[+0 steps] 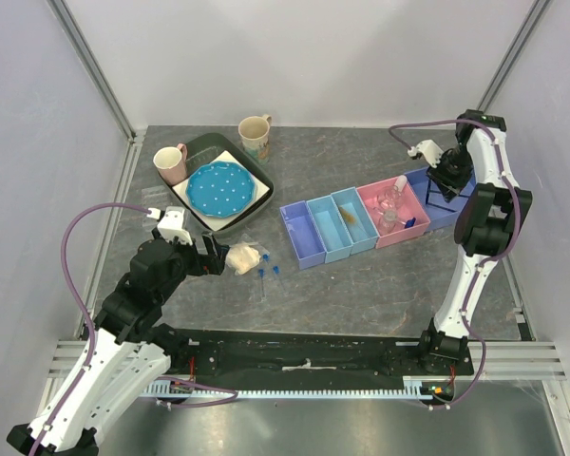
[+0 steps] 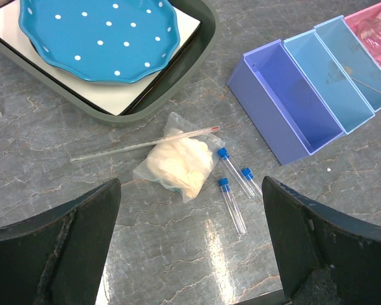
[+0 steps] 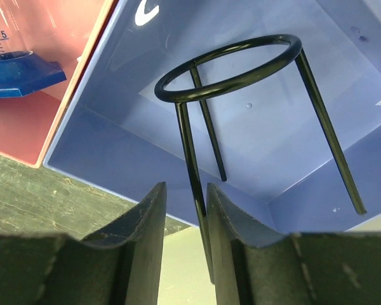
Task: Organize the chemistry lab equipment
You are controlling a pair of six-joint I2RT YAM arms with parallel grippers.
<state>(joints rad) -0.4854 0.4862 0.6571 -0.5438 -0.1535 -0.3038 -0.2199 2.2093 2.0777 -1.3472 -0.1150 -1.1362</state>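
The black wire frame (image 3: 228,63), a ring on three legs, lies on its side inside the far-right purple bin (image 3: 114,146). My right gripper (image 3: 185,210) is open by a narrow gap, with one leg of the frame between its fingers against the right one. In the top view the right gripper (image 1: 444,176) hangs over that frame (image 1: 446,195). The whitish bag (image 2: 178,164) and three blue-capped tubes (image 2: 232,203) lie on the table, with a thin glass rod (image 2: 140,145) beside them. My left gripper (image 2: 190,254) is wide open and holds nothing, just short of the bag (image 1: 244,257). The cylinder's blue hexagonal base (image 3: 19,76) sits in the pink bin.
Five bins stand in a row: purple (image 1: 302,235), two light blue (image 1: 328,228), pink (image 1: 392,211) with a flask (image 1: 389,201), and purple (image 1: 427,185). A dark tray (image 1: 266,180) holds the dotted blue plate (image 1: 218,187). Two mugs (image 1: 171,163) (image 1: 256,136) stand behind it.
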